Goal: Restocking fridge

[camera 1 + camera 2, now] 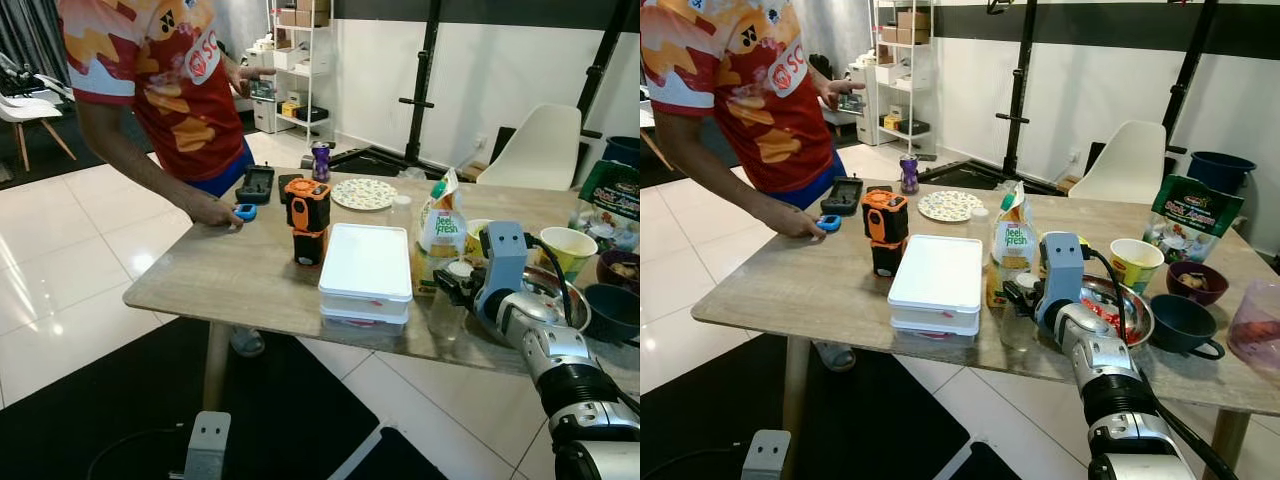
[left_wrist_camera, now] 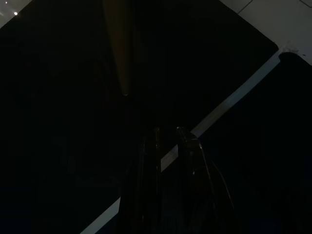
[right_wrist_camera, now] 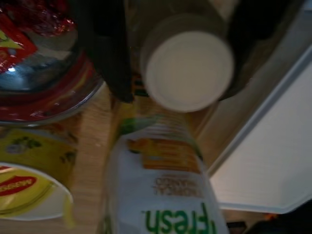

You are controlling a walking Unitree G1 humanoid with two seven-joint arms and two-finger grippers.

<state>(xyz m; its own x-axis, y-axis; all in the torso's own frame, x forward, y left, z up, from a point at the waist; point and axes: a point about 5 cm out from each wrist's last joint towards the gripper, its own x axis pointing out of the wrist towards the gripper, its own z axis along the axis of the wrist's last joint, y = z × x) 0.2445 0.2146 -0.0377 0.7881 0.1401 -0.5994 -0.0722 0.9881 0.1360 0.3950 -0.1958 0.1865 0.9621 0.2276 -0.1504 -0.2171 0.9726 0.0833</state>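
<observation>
I had the right end effector [image 1: 1025,298] at the front edge of the desk [image 1: 230,275], toward its right end, its two black fingers open on either side of a small jar with a white lid [image 3: 189,68]; in the wrist view the fingers flanked the lid closely, but I could not tell whether they touched it. The jar stood just in front of the juice carton [image 1: 1013,243], between the white lidded container [image 1: 938,280] and the steel bowl [image 1: 1122,310]. It looked clear-walled with a flat, round, off-white cap, its contents too dim to make out. I judged it rigid and probably glass, so breakable and slick at the sides, and fairly heavy if full; I thought the best hold was across the body just under the lid, where the shoulder would stop it slipping, with firm but not crushing pressure. The carton close behind it seemed likely to tip if nudged. The left end effector [image 2: 168,161] hung idle below the desk over the dark mat, fingers close together. A person in a red shirt [image 1: 160,70] stood at the far left corner, one hand [image 1: 215,212] resting on the desk.
</observation>
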